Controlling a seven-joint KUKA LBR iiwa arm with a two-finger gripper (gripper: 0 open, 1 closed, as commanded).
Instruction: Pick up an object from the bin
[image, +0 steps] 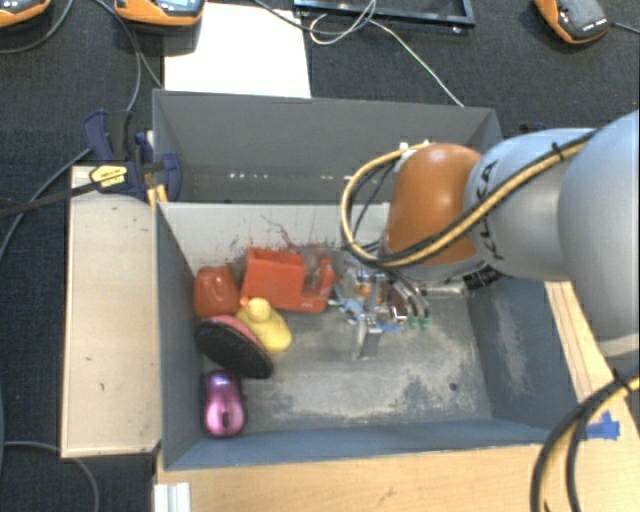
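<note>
My gripper (366, 338) hangs low over the bare bin floor near the middle, its thin fingers pointing down close together with nothing visible between them. Just to its left lies an orange-red block-shaped toy (283, 279) against the back wall. A yellow duck-like toy (264, 323) lies further left, next to a black disc with a pink rim (232, 346).
A rounded orange-red piece (214, 292) sits at the far left by the wall, and a shiny purple toy (223, 403) lies in the front left corner. The arm with its orange cover and yellow cables comes in from the right over the bin's back right part.
</note>
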